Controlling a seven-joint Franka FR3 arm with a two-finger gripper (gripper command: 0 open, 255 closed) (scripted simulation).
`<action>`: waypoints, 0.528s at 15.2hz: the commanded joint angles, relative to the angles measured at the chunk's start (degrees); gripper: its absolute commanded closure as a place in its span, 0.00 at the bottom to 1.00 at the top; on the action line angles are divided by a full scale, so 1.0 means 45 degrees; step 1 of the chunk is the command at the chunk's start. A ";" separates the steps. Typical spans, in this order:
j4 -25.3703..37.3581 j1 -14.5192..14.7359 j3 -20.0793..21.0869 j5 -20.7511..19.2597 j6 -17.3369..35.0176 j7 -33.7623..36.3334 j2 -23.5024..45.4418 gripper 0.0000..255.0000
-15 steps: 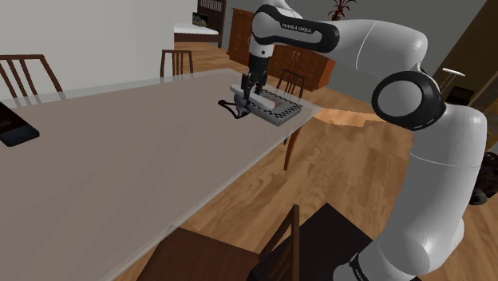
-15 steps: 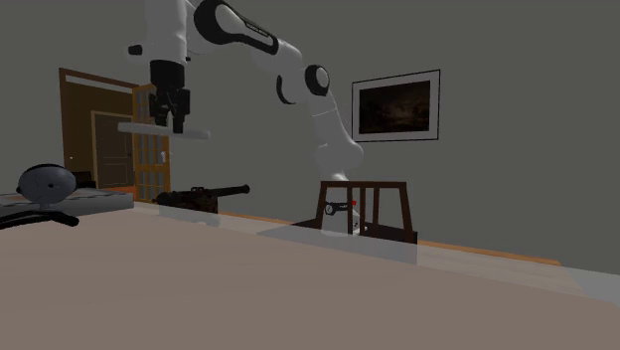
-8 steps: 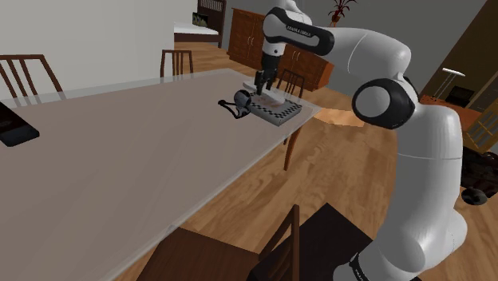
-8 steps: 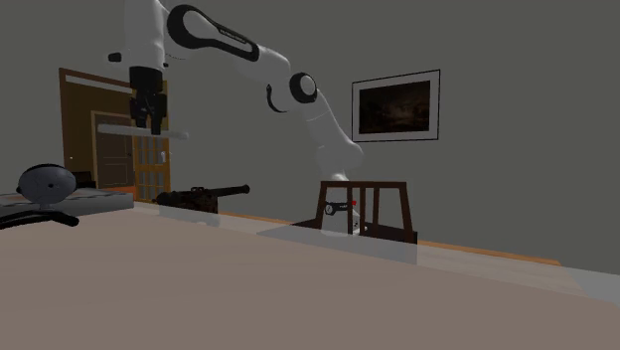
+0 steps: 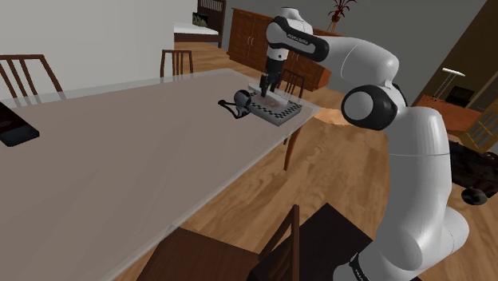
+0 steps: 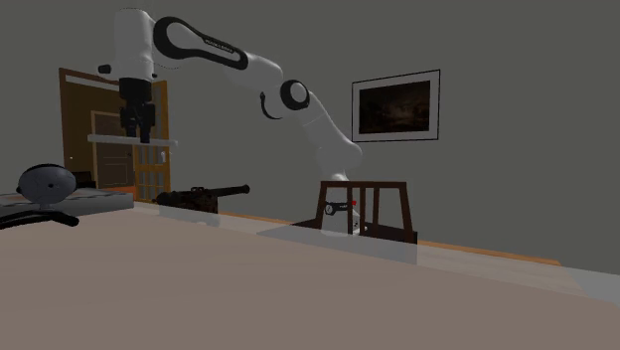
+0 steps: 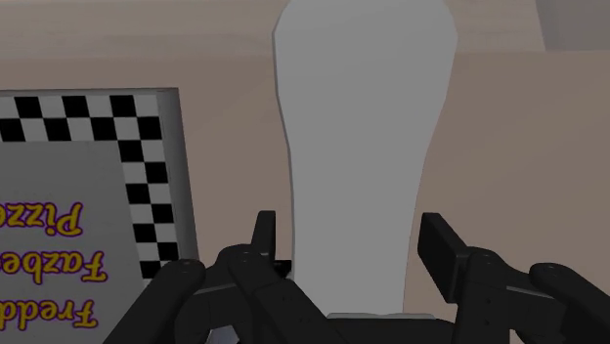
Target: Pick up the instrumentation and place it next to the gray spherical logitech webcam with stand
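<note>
My gripper is shut on the instrumentation, a flat pale grey bar that widens at its far end. It hangs level in the air, well above the table. From the wrist, both black fingers clasp its narrow end. The grey spherical webcam stands on the table on its dark stand, lower than the gripper and toward the second exterior view's left. From the shoulder, the gripper hovers over the checkered box, just beyond the webcam.
A flat box with a black and white checkered border lies by the webcam near the table's far corner. A small black cannon rests on the floor beyond the table. A dark flat object and wooden chairs are around the table.
The arm has carried the pale bar toward the second exterior view's left, and in the shoulder view from over the webcam to above the checkered box. The grip has stayed shut.
</note>
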 commanded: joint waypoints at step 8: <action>-0.2691 -0.0277 0.0037 0.0082 0.2007 0.0095 -0.0686 1.00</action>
